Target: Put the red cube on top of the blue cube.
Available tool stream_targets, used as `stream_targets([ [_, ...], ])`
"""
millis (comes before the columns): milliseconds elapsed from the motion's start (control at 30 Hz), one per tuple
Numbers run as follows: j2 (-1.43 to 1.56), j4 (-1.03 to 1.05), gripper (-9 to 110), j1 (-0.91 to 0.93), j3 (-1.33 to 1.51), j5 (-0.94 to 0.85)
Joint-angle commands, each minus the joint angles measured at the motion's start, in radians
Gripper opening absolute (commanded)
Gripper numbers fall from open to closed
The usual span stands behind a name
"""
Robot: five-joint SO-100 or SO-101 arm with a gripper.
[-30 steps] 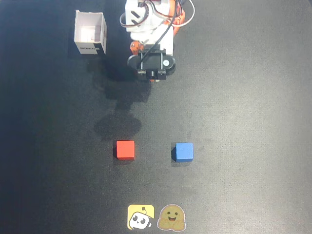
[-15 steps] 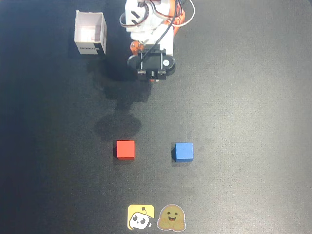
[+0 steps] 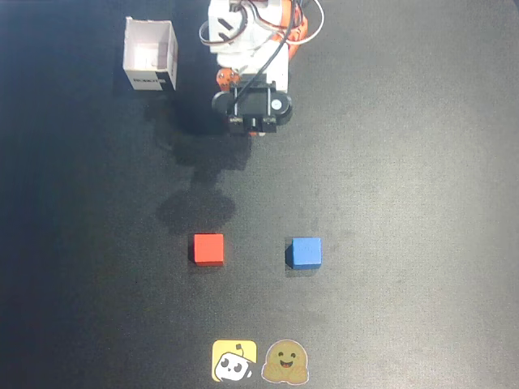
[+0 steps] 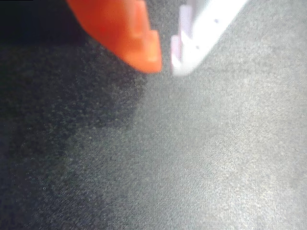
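In the overhead view the red cube (image 3: 208, 249) lies flat on the black mat, left of centre. The blue cube (image 3: 306, 252) sits level with it to the right, over two cubes' width of bare mat between them. The arm is folded at the top, its gripper (image 3: 253, 128) far behind both cubes. The wrist view shows an orange finger and a white finger with their tips almost together, the gripper (image 4: 165, 67) shut with nothing in it. Neither cube appears in the wrist view.
An open white box (image 3: 151, 55) stands at the back left, beside the arm's base (image 3: 251, 32). Two stickers, a yellow one (image 3: 234, 361) and a brown one (image 3: 285, 361), lie at the mat's front edge.
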Motion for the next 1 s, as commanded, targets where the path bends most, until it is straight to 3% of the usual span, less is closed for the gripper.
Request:
stream_targets([
  [0, 0.008, -0.026, 1, -0.002, -0.003, 0.008],
  [200, -0.06, -0.063, 4, -0.003, -0.058, 0.014],
  [500, -0.739, -0.097, 12, 0.023, -0.557, 0.018],
  [967, -1.226, -0.124, 29, 0.063, -0.973, 0.026],
])
